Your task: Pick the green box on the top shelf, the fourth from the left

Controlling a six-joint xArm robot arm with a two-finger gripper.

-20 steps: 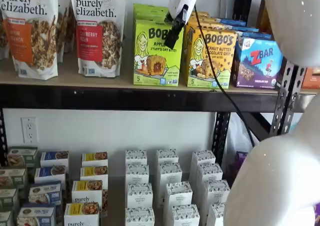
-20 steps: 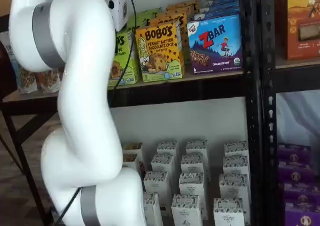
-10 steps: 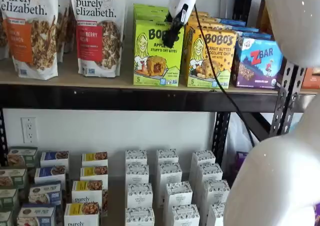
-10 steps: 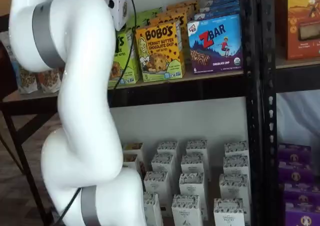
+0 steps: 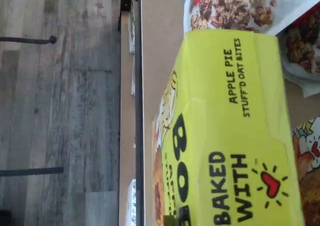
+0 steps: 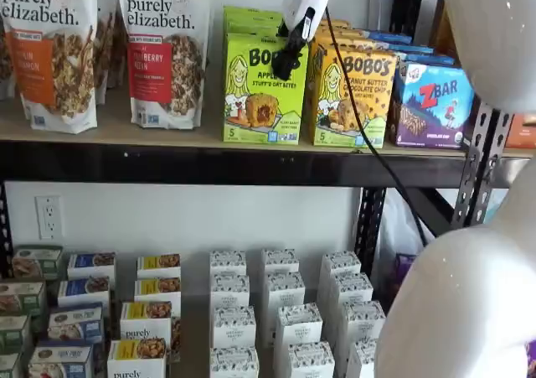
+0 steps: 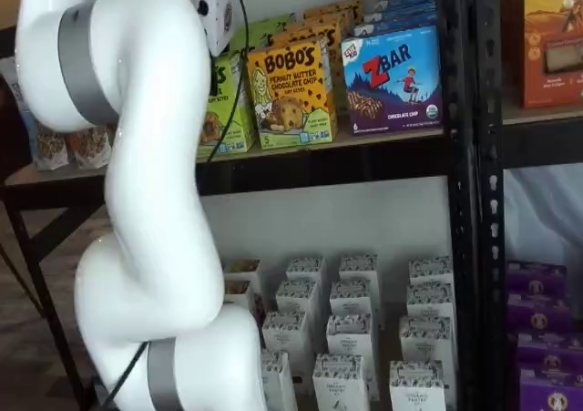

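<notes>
The green box (image 6: 262,89) stands upright at the front of the top shelf (image 6: 126,162), with more green boxes behind it. In a shelf view it is partly hidden behind my arm (image 7: 225,110). My gripper (image 6: 285,58) hangs in front of the box's upper right corner, and its black fingers show as one dark shape with no gap to be seen. The wrist view looks straight onto the box's lid (image 5: 235,136), printed "Apple Pie Stuff'd Oat Bites", which fills much of the picture. The box rests on the shelf.
A yellow-orange Bobo's box (image 6: 350,97) stands right beside the green box, and a blue ZBar box (image 6: 434,106) beyond it. Granola bags (image 6: 166,51) stand on its other side. Small cartons (image 6: 276,311) fill the lower shelf. My white arm (image 7: 137,201) blocks much of a shelf view.
The gripper has edged slightly up and left across the green box's upper corner. The box has not moved.
</notes>
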